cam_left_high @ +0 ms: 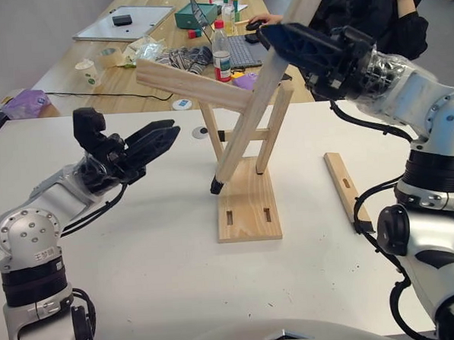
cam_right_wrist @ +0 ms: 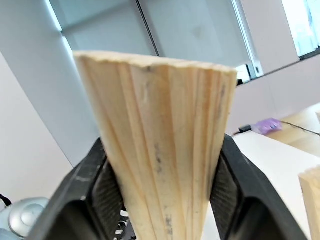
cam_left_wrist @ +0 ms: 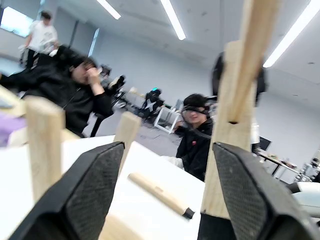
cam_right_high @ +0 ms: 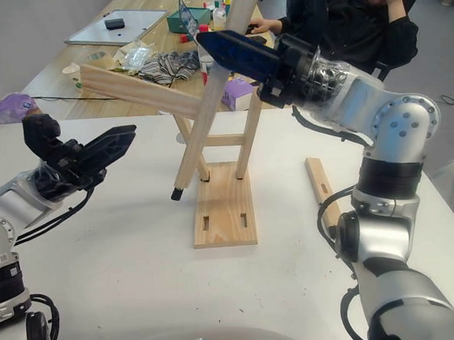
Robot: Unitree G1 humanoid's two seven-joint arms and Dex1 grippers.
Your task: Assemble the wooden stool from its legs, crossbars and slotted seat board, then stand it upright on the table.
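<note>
The slotted seat board (cam_left_high: pixel 248 203) lies flat mid-table. Two legs joined by a crossbar (cam_left_high: pixel 248 134) stand on its far end. My right gripper (cam_left_high: pixel 278 47) is shut on a long tilted leg (cam_left_high: pixel 244 127), whose black-capped foot (cam_left_high: pixel 216 187) hangs just above the board's left edge. A second wooden bar (cam_left_high: pixel 188 84) sticks out from that leg to the left. The right wrist view has the leg's long side face clamped between the pads. My left gripper (cam_left_high: pixel 158 139) hovers open to the left of the assembly, pads (cam_left_wrist: pixel 92 195) wide apart. One loose leg (cam_left_high: pixel 343 181) rests on the table at the right.
Behind the white table (cam_left_high: pixel 179 279) stands a wooden table with a bottle (cam_left_high: pixel 221 52), a laptop (cam_left_high: pixel 240 47), cloth and small clutter; a person sits there. Open white surface lies in front of and left of the board.
</note>
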